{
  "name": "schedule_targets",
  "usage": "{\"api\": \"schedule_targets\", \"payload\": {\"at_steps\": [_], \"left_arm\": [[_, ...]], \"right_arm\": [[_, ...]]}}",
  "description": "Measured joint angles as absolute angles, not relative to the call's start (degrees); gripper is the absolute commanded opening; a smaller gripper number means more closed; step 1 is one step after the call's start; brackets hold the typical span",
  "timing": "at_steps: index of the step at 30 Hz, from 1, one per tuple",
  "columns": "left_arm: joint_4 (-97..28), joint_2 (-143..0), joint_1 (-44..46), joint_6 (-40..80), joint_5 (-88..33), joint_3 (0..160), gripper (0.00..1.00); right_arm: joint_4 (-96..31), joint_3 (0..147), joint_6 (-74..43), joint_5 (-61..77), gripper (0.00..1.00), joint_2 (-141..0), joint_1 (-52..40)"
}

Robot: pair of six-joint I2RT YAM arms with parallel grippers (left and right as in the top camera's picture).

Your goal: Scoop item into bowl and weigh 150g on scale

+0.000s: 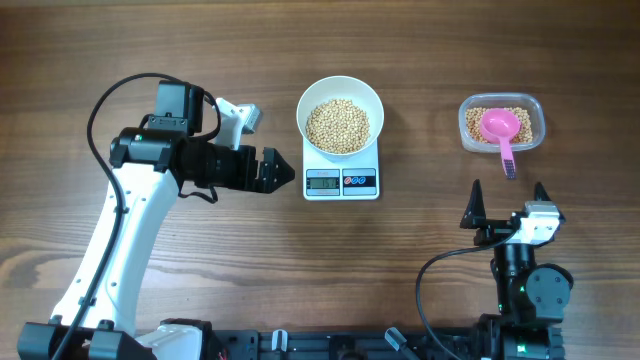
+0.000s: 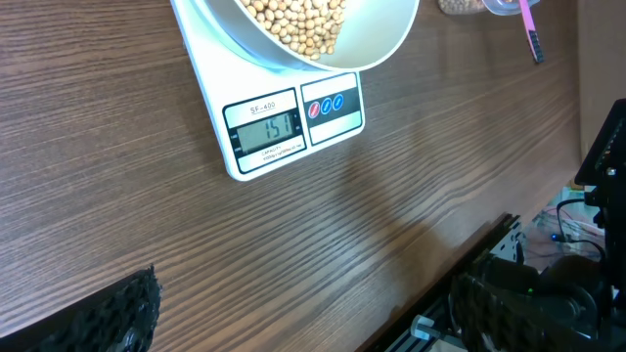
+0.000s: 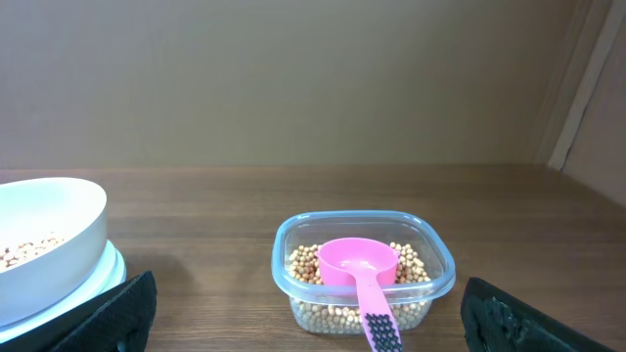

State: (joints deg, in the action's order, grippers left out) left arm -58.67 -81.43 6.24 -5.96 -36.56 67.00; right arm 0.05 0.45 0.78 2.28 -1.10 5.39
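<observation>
My left claw and right claw gape empty, with the loose, rolling beans filling the bowl on the scale just beyond my left claw, and the light, stiff scoop ahead of my right wants pinching by its handle, I reckon.

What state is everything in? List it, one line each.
Scale, on, reads 151.
Bowl, on scale, holding beans.
Tub, open, partly full of beans.
Scoop, resting in tub, handle over rim.
Left end effector, open, empty.
Right end effector, open, empty.
</observation>
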Motion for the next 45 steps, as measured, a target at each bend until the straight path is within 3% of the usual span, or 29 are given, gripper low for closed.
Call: {"api": "schedule_targets", "payload": {"at_steps": [28, 45], "left_arm": [[-58.50, -81.43, 6.24, -5.98, -35.40, 67.02, 1.00], [-51.31, -79.79, 6.24, -6.42, -29.82, 67.00, 1.00]], "right_arm": [[0.05, 0.45, 0.78, 2.28, 1.00, -1.10, 5.39], [0.05, 0.45, 0.78, 2.28, 1.00, -1.10, 5.39]]}}
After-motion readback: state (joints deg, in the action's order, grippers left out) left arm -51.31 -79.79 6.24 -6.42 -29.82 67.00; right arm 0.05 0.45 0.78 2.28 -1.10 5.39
